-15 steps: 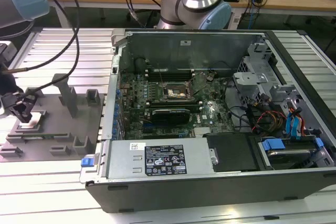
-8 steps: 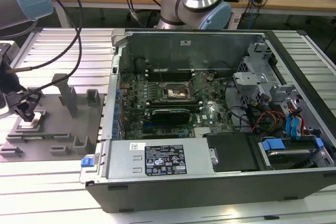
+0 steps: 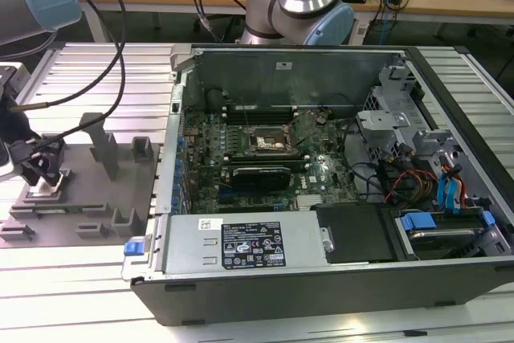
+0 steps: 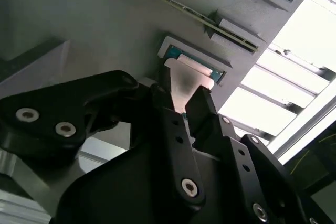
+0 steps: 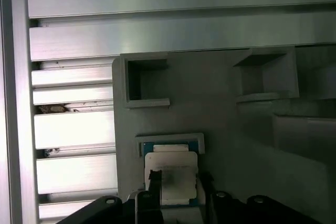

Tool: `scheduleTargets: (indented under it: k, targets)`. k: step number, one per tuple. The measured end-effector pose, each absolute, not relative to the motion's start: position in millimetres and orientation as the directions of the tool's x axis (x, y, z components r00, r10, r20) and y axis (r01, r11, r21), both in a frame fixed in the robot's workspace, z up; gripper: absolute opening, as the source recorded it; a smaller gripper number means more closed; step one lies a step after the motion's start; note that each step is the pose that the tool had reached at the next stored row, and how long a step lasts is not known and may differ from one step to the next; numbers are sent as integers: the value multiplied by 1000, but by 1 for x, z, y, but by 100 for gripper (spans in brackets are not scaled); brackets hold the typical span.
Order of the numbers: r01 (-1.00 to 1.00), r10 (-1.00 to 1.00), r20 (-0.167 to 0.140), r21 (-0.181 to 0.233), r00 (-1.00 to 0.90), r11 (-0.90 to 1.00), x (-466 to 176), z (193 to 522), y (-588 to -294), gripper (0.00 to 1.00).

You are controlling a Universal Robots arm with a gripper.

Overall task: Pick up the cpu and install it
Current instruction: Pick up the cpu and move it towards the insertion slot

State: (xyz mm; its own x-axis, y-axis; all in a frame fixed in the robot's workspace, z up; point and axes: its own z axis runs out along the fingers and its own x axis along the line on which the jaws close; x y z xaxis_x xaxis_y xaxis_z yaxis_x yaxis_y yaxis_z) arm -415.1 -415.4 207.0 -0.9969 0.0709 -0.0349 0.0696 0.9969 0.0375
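Note:
The cpu is a small pale silvery square with a thin blue edge. It lies in a raised pocket of the grey fixture plate at the exterior view's left. My gripper is down over that pocket. In both wrist views its black fingers stand over the cpu, partly open and opening. The chip still sits level with its pocket frame. The motherboard socket lies open inside the computer case, near the exterior view's middle.
The open computer case has tall metal walls, a power supply at the front and drive bays with cables at the right. Upright grey holders stand on the fixture plate beside the gripper. Ribbed aluminium table surrounds the plate.

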Motion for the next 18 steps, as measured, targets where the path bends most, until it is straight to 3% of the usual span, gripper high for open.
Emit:
scheduleTargets:
  k: [3,4,5,18]
  targets:
    - [70,71,-35,37,-997,997,-415,207,-415,54]
    - [70,71,-35,38,-997,997,-415,207,-415,54]
    - [70,71,-35,38,-997,997,-415,207,-415,60]
    - [68,70,-35,38,-997,997,-416,199,-410,61]
